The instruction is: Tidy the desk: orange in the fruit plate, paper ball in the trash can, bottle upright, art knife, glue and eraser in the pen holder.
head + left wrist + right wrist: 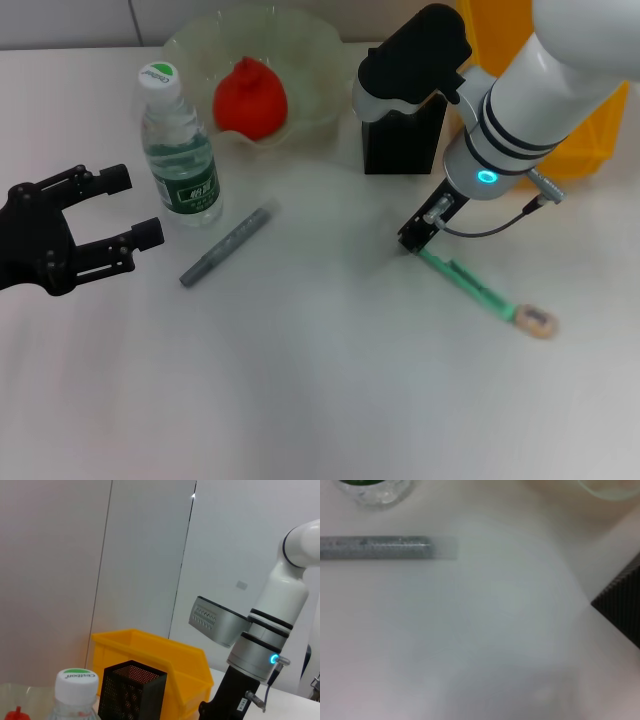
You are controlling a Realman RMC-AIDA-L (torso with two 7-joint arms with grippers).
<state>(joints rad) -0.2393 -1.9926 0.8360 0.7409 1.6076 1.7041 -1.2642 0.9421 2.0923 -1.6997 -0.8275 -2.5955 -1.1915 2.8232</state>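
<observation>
Green art knife [487, 291] lies flat on the table [320, 400], and my right gripper [418, 235] is down at its near end. I can't tell if those fingers are closed. It might slip or spin away. My left gripper [120, 208] waits open.

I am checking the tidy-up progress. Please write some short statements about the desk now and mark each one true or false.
1. The bottle stands upright. True.
2. The orange lies on the bare table. False: it sits in the fruit plate.
3. The right gripper is down at one end of the green art knife. True.
4. The grey glue stick is inside the pen holder. False: it lies on the table beside the bottle.
5. The left gripper holds the bottle. False: it is open, beside the bottle.
</observation>
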